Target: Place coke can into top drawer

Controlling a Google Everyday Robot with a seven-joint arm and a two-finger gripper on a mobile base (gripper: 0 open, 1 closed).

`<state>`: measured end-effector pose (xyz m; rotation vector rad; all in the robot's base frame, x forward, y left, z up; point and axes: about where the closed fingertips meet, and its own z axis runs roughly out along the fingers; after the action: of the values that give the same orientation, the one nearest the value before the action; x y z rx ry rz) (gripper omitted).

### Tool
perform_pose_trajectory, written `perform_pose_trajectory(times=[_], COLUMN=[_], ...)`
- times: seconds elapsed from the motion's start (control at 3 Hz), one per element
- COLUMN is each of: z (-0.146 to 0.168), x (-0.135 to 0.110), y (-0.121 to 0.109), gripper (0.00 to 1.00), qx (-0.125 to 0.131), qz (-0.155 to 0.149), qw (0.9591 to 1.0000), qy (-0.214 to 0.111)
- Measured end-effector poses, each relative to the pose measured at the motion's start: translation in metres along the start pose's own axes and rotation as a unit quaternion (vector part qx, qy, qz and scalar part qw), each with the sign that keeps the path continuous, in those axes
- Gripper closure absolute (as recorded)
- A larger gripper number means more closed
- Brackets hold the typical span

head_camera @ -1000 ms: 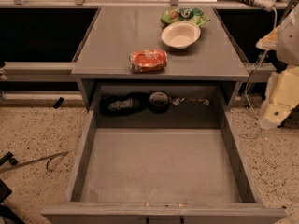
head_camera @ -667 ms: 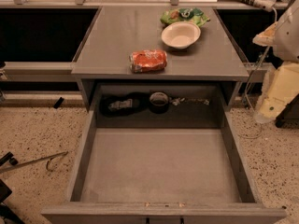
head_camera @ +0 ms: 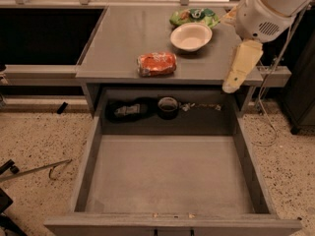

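The coke can (head_camera: 157, 64) lay on its side on the grey surface (head_camera: 123, 38), near the front edge and above the open top drawer (head_camera: 167, 178). The gripper (head_camera: 236, 73) hung well apart to the can's right, holding nothing; it was fully open. The can's long axis ran left to right, roughly along the front edge, its ends facing the sides. A careless nudge would likely roll it forward or back, and its dented body might slip in a grasp
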<state>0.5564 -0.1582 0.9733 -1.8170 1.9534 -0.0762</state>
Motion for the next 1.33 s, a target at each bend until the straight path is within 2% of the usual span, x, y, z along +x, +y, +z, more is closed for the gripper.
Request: perform_pose_trajectory(times=[0.33,0.67,1.0,1.33], z=[0.046,0.046,0.064,0.097], x=[-0.04,-0.04,-0.052,-0.079], y=[-0.044,-0.044,-0.055,-0.078], gripper=[0.0,0.0,0.0,0.0], qx=[-0.007,-0.007,-0.01,-0.018], qz=[-0.032,-0.032,-0.041,-0.06], qw=[0.9986,0.9986,0.998,0.996], qy=[-0.042,-0.042,-0.048,-0.064])
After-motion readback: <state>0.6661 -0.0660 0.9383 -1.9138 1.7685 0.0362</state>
